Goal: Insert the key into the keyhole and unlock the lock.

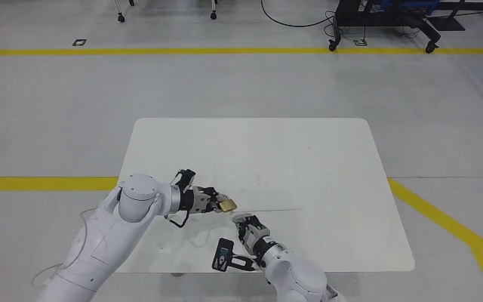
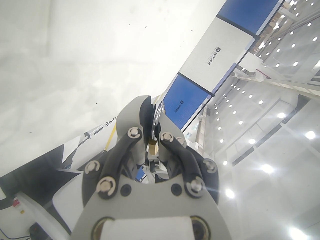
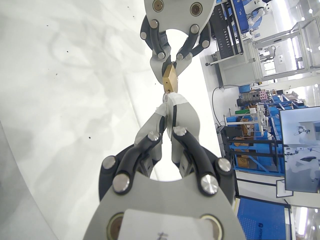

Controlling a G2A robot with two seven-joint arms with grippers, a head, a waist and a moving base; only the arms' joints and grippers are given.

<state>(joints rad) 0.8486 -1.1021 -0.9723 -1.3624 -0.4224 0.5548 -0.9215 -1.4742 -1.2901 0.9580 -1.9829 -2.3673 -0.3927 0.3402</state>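
One white worktop lies under both arms. Over its near part, left of centre, the two hands meet tip to tip. The left hand, on the left, is clamped on the brass lock, gripping its far end so that the keyhole end faces the other hand. The right hand, on the near side, is pinched tight on the small silver key. The key's tip sits right at the keyhole; how deep it goes in I cannot tell.
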